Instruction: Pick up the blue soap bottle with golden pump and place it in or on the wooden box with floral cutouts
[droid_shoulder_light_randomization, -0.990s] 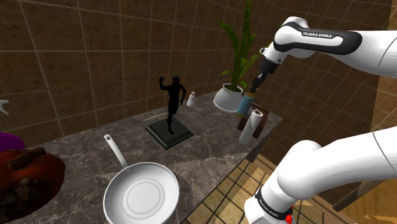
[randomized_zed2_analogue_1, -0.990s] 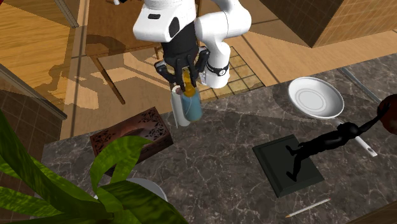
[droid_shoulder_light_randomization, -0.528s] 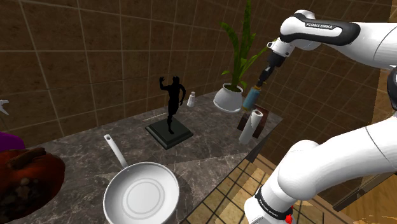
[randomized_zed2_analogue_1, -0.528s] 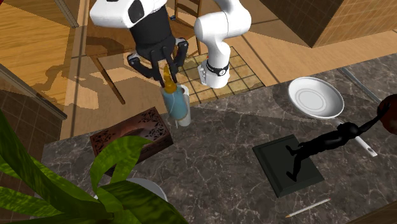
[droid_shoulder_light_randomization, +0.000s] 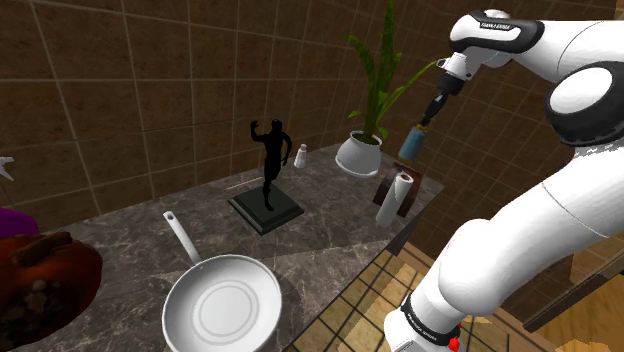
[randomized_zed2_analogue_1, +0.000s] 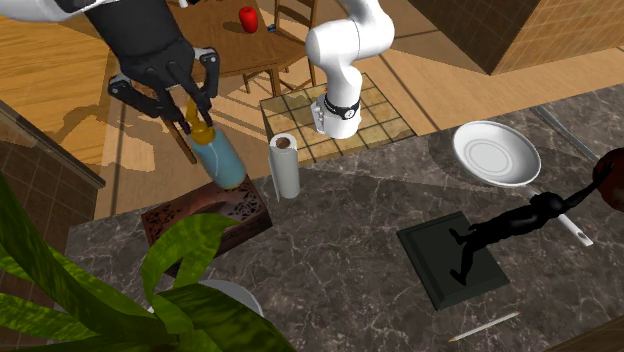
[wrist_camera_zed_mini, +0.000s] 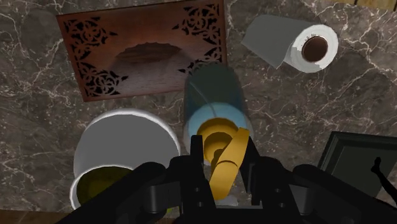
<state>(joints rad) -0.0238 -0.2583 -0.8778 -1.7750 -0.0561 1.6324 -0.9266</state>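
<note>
One second on, and the all-black two-finger hand (randomized_zed2_analogue_1: 190, 108) has swung away from the white paper towel roll (randomized_zed2_analogue_1: 284, 168), clenched on the golden pump of the blue soap bottle (randomized_zed2_analogue_1: 222, 160). The bottle now hangs in the air over the near edge of the brown wooden box with floral cutouts (randomized_zed2_analogue_1: 205, 215) on the dark marble worktop (randomized_zed2_analogue_1: 350, 270). Release looks close once it's centred. Far back, the white arm (droid_shoulder_light_randomization: 495, 18) carries lettering that seems to read FRANKA EMIKA.

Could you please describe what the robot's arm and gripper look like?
The arm is glossy white with rounded links, dark joint bands and white lettering on the dark band near its wrist. The gripper is all black, with two fingers.
</note>
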